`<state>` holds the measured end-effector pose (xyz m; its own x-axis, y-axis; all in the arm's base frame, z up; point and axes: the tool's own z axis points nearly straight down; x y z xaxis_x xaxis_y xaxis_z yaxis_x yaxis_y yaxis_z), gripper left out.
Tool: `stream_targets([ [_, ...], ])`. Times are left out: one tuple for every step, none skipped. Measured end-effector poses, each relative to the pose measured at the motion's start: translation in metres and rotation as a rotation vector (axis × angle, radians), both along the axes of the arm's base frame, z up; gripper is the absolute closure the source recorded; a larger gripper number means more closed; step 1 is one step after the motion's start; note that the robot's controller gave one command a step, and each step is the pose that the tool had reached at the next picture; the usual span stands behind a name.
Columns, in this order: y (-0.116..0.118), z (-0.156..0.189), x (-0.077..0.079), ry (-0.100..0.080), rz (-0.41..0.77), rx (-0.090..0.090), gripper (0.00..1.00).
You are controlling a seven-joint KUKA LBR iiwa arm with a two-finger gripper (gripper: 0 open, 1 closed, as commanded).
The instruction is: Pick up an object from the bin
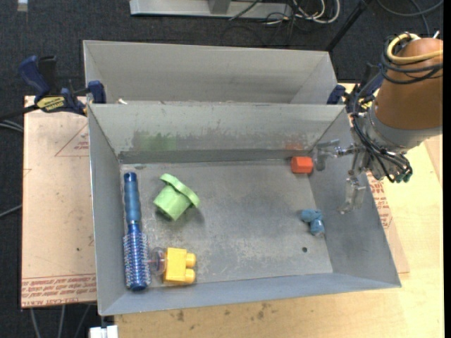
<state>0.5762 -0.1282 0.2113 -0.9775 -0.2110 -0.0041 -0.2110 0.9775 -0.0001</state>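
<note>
My pincer [349,185]: it hangs at the right side of the bin [211,76], over the sloping right wall. Above it sit my orange wrist cover [412,83] and a tangle of cables. I cannot tell whether it is open or closed.

Near my pincer: a small blue piece [312,221] lies on the floor of the bin just left of and below my pincer, close to the foot of the right wall. It is apart from my pincer.

Nearest thing: a small orange block [303,164] sits at the foot of the far wall, near the far right corner and to the left of my pincer.

Surface: the bin's floor is grey, scuffed metal, with sloping walls rising on all four sides.

Open room: the middle of the floor is bare from the far wall to the near wall. It separates the two small things on my side from the things on the left side.

Left side, centre: a light green cup-like piece [173,198] lies tipped on its side, well apart from the orange block.

Left wall: a blue hairbrush [134,231] lies along the foot of the wall, with its handle towards the far wall and its bristle head towards the near left corner.

Near left corner: a yellow block [178,266] lies just beside the brush head. A small pale thing [156,260] sits between them; I cannot tell what it is.

Around the bin: pale wooden boards and dark carpet.
</note>
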Motion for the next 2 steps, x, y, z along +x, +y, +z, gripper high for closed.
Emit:
stream_targets([
  [-0.027, -0.107, -0.041, 0.009, 0.219, 0.002, 0.00],
  [0.013, -0.144, 0.017, -0.002, 0.270, 0.002, 0.00],
])
